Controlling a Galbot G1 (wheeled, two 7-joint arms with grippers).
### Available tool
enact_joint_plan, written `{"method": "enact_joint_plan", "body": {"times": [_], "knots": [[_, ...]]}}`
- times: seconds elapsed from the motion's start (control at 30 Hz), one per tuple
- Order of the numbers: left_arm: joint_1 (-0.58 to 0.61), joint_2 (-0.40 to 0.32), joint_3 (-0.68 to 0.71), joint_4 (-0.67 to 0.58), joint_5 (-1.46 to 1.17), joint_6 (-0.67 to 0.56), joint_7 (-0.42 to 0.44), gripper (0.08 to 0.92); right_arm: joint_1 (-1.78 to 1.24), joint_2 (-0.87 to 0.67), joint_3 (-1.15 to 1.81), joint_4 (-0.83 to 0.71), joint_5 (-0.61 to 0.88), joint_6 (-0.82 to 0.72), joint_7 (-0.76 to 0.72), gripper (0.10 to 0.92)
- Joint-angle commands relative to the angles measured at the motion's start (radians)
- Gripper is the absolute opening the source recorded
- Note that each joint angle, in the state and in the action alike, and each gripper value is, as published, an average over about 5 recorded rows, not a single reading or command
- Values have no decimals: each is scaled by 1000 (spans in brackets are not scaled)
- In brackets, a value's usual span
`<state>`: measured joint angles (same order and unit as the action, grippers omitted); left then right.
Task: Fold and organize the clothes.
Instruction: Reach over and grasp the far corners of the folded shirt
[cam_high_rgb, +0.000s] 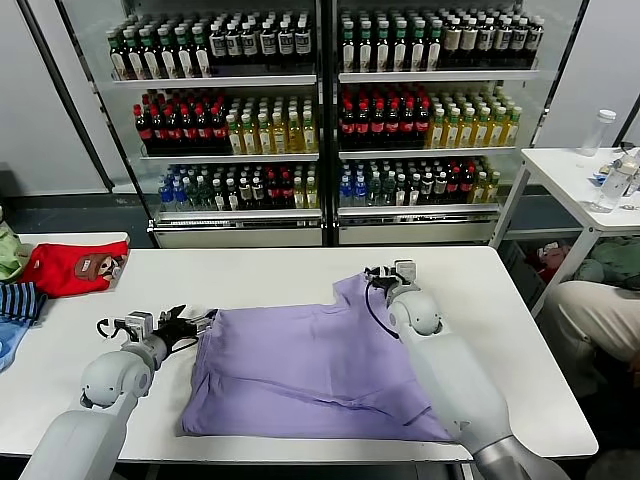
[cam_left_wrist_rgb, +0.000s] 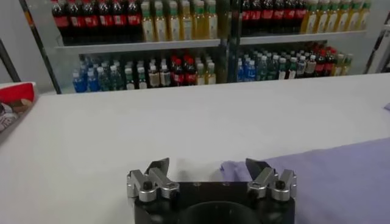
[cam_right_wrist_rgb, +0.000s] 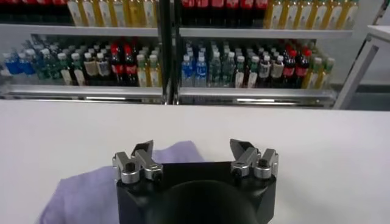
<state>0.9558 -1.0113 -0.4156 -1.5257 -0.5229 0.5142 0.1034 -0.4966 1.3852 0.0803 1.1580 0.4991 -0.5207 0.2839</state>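
Note:
The lavender T-shirt (cam_high_rgb: 310, 365) lies partly folded on the white table (cam_high_rgb: 250, 270), plain side up. My left gripper (cam_high_rgb: 193, 324) is open and empty at the shirt's left edge, low over the table. In the left wrist view the left gripper (cam_left_wrist_rgb: 208, 165) has the shirt's edge (cam_left_wrist_rgb: 329, 176) just beside one fingertip. My right gripper (cam_high_rgb: 385, 274) is open and empty over the shirt's far right corner. In the right wrist view the right gripper (cam_right_wrist_rgb: 192, 148) has a corner of the shirt (cam_right_wrist_rgb: 91, 185) below it.
A red garment with a brown cartoon patch (cam_high_rgb: 72, 266) and a striped garment (cam_high_rgb: 18, 300) lie at the table's far left. Drink coolers (cam_high_rgb: 320, 110) stand behind. A second white table (cam_high_rgb: 585, 175) with bottles and a seated person (cam_high_rgb: 590, 300) are on the right.

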Motion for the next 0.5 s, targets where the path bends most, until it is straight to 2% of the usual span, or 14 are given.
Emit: {"method": "enact_joint_plan", "body": {"times": [0.03, 0.17, 0.27, 0.5], "knots": [[-18, 0, 7, 42, 6, -22, 21, 823, 42, 36, -5, -93, -21, 11, 3, 823], [-14, 1, 2, 39, 6, -31, 45, 823, 44, 38, -5, -93, -17, 13, 4, 820], [-10, 2, 0, 35, 5, -32, 55, 800, 44, 37, -3, -91, -10, 11, 7, 782], [6, -7, -1, 28, 7, -39, 59, 611, 33, 32, 15, -83, 2, 2, 10, 584]]}}
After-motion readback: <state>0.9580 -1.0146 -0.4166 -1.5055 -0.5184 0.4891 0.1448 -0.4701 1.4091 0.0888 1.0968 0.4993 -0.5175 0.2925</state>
